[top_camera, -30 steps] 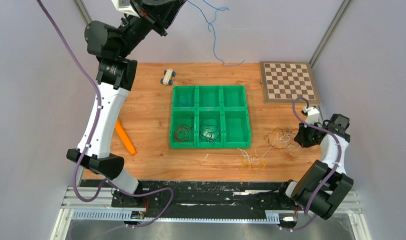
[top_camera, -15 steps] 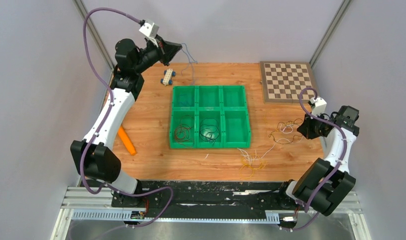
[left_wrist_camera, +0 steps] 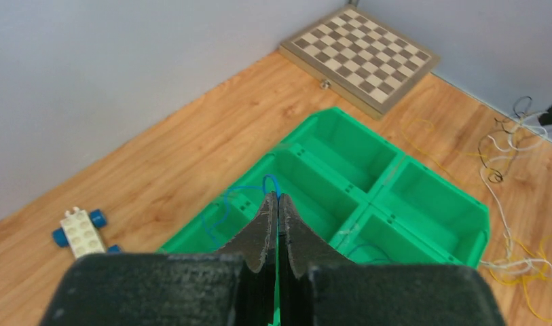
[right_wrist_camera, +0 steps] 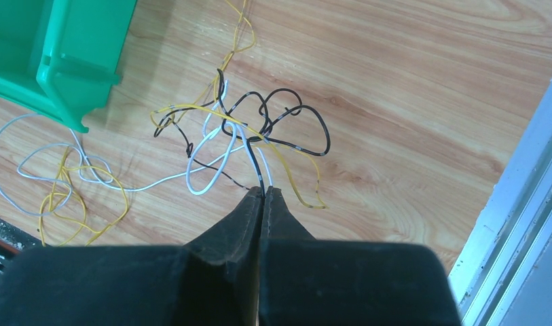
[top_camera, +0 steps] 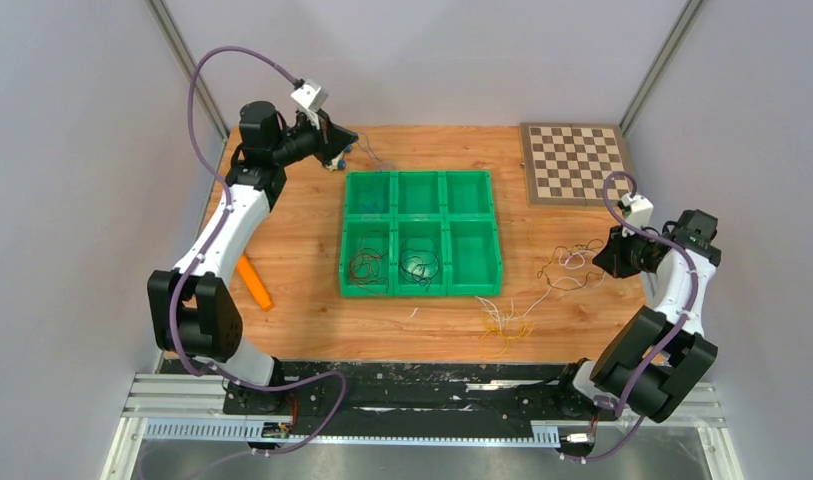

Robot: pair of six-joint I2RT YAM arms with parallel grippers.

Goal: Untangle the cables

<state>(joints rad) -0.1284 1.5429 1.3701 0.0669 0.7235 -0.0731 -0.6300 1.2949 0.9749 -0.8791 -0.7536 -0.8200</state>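
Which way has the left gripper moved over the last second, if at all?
Yes. The left gripper, shut on the blue cable, has dropped from high against the back wall to just beyond the green bin's far-left corner.

There are one green tray (top_camera: 419, 213) of six compartments, one chessboard (top_camera: 579, 163), one toy block car (left_wrist_camera: 83, 231) and one orange stick (top_camera: 251, 279). There are also one blue wire (left_wrist_camera: 270, 179) and two wire coils (top_camera: 367, 264); the loose wires (top_camera: 504, 322) are too tangled to count.
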